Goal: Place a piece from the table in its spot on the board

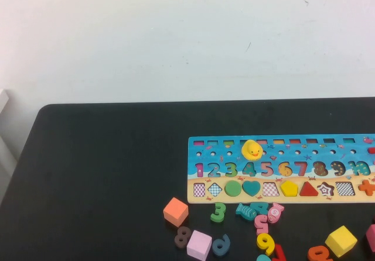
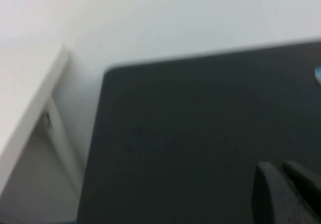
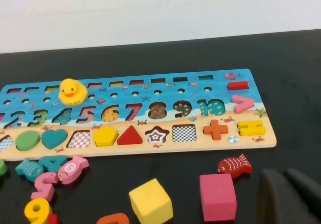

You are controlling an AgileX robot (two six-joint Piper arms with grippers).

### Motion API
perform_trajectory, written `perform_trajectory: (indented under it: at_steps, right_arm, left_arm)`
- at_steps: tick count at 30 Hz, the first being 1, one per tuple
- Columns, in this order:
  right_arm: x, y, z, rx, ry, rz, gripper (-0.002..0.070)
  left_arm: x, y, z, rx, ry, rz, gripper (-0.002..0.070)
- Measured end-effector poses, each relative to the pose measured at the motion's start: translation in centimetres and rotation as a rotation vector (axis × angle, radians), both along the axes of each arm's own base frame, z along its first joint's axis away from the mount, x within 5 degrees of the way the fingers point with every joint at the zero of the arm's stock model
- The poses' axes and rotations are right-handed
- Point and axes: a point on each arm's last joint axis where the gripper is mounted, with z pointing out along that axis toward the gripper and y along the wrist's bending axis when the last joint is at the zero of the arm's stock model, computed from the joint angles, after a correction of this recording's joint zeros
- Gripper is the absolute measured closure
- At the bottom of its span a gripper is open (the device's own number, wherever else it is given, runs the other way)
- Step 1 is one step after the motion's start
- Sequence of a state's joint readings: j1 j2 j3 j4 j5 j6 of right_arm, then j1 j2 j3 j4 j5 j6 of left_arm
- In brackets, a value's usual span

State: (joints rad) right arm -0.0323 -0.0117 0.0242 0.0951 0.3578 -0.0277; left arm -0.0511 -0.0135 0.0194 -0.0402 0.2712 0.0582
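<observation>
The yellow pentagon piece (image 1: 289,188) sits in its recess on the board (image 1: 281,150), beside the red triangle (image 1: 308,189). The left pincer (image 2: 281,171), pressed together, hovers over bare table (image 2: 175,133); the right pincer (image 3: 285,179), seemingly together too, hangs near the pink cube (image 3: 217,196).

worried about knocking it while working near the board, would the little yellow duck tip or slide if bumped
The duck stands loose on the board, above the numbers, so a bump would likely slide or topple it. Its rounded body suggests it may roll rather than stay put. It looks small and probably light. Neither the left gripper nor the right gripper is near it.
</observation>
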Motion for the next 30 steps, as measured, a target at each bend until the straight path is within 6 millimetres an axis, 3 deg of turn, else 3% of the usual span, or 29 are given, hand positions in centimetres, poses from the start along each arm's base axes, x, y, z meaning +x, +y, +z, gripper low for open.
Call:
perform_trajectory:
  at_steps: [30]
  right_arm:
    - [0.00, 0.00, 0.00, 0.000, 0.000, 0.000, 0.0657]
  left_arm:
    - [-0.08, 0.00, -0.24, 0.036, 0.031, -0.007, 0.0676]
